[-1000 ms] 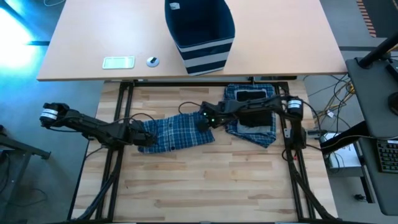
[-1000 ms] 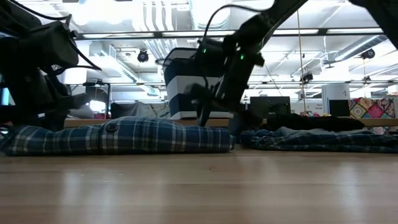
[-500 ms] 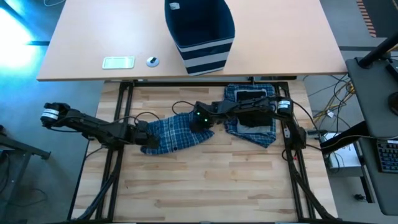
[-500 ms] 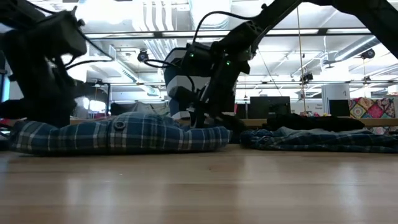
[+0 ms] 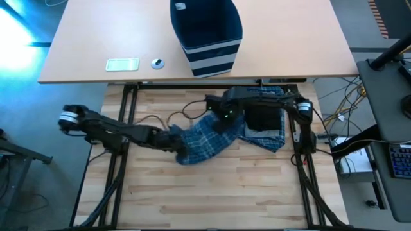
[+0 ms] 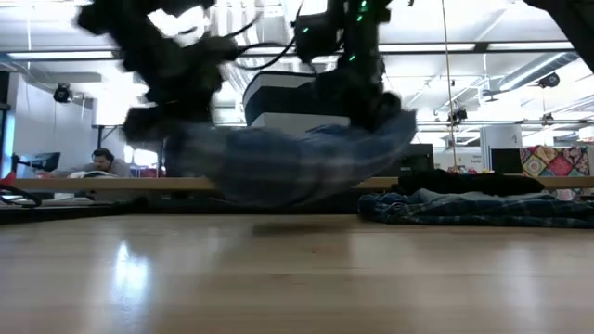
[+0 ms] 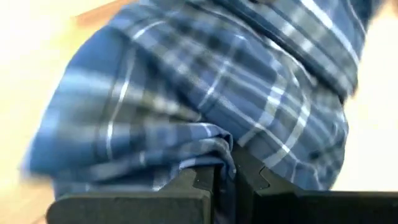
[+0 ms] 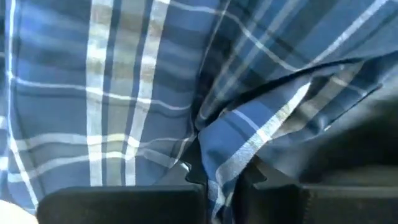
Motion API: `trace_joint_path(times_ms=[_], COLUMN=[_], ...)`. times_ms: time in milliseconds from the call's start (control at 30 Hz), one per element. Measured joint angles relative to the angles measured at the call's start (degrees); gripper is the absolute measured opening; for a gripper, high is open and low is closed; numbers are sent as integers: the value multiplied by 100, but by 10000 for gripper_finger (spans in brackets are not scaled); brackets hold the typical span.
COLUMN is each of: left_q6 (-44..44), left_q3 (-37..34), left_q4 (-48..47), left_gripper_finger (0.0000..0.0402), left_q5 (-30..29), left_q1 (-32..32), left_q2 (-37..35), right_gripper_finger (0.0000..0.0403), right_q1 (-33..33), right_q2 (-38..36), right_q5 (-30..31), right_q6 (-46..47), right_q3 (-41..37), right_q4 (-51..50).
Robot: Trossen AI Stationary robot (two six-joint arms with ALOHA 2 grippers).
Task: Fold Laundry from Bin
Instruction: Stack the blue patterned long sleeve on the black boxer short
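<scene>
1. Plaid garment (image 5: 204,142) hangs clear of the wooden table (image 5: 218,199), slung between the two arms; the low view shows it sagging in the middle with open air beneath it.
2. Left gripper (image 5: 173,140) is clenched on one end of the cloth; its wrist view shows a bunched fold pinched between the dark fingers (image 7: 186,186).
3. Right gripper (image 5: 226,115) is likewise clamped on the opposite end, with a pleat of plaid caught between its fingers.
4. Folded laundry (image 5: 264,125), plaid with a dark piece on top, lies in a stack on the table just beside the right gripper. The bin (image 5: 205,35) stands on the far desk, well apart.
5. Risk: both grips look to hold only small bunches of fabric. A quick spread or shake could pull an edge free, dropping one end.
6. Risk: the right end hangs close to the stack; the trailing cloth may snag or drag it.
7. Risk: if the pinches took more than one layer, the piece may not open flat when lowered, giving a crooked fold.
</scene>
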Motion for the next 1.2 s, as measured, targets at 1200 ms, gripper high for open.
trace_joint_path(times_ms=[1200], left_q6=[1434], left_q3=[7852], left_q4=[1654], left_gripper_finger=[1], left_q5=[798], left_q1=[868], left_q2=[6856], right_gripper_finger=[14], right_q1=[-2682], right_q2=[-1824], right_q5=[2153], right_q6=[-5508], right_q3=[-1938], right_q4=[524])
